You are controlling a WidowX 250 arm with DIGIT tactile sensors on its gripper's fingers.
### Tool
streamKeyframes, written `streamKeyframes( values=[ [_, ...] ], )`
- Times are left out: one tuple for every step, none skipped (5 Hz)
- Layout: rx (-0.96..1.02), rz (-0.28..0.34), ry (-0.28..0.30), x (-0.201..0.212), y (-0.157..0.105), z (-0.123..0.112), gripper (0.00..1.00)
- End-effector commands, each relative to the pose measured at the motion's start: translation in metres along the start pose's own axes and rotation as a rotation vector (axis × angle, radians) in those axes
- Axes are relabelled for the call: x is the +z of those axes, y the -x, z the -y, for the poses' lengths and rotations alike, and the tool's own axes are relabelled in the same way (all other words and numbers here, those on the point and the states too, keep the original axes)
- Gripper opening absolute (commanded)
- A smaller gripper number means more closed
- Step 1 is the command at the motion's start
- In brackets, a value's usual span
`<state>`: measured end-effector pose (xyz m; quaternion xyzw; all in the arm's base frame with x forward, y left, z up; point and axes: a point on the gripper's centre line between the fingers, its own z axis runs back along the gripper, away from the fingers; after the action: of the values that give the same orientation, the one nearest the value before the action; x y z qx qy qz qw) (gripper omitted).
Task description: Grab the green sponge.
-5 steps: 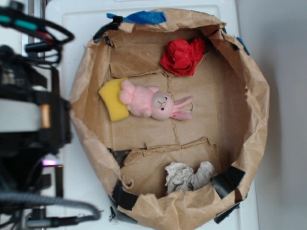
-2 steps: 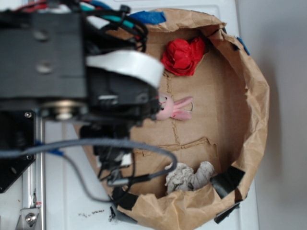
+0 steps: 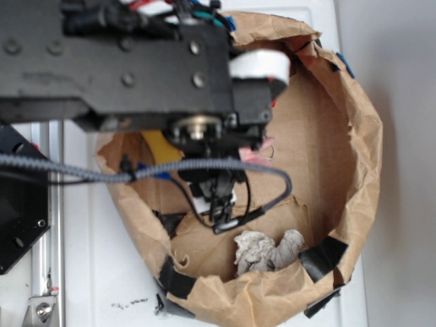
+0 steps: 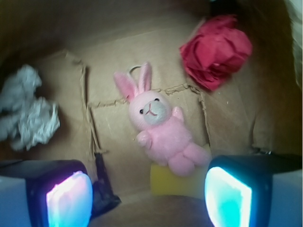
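Nearest the wrist camera, the end effector hangs with its two pads spread wide and nothing between them. Just beyond, right of centre in that gap, lies the sponge, a yellow block flat on the floor of the paper bin. The bunny sits on its far edge, legs overlapping the foam. Farther off are the red wad to the right and a grey crumpled rag to the left.

Risk, as judged: a descent placed slightly forward would catch the bunny's legs with the sponge, or lift the bunny alone; the exposed strip of foam is narrow.

Against the frame a second earlier, the arm has swung over the bin and now hides most of the sponge and bunny from the exterior view; the objects themselves appear unmoved.
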<state>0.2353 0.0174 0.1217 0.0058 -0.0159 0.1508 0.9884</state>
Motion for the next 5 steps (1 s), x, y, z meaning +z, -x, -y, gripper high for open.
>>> streamKeyframes(
  values=[
    [0.027, 0.024, 0.004, 0.005, -0.002, -0.007, 1.00],
    [0.027, 0.024, 0.004, 0.005, -0.002, -0.007, 1.00],
    [-0.156, 0.096, -0.048, -0.009, -0.006, -0.011, 1.00],
    [-0.275, 0.111, -0.072, -0.022, -0.018, -0.012, 1.00],
    [-0.351, 0.081, -0.101, -0.038, -0.021, -0.017, 1.00]
  ],
)
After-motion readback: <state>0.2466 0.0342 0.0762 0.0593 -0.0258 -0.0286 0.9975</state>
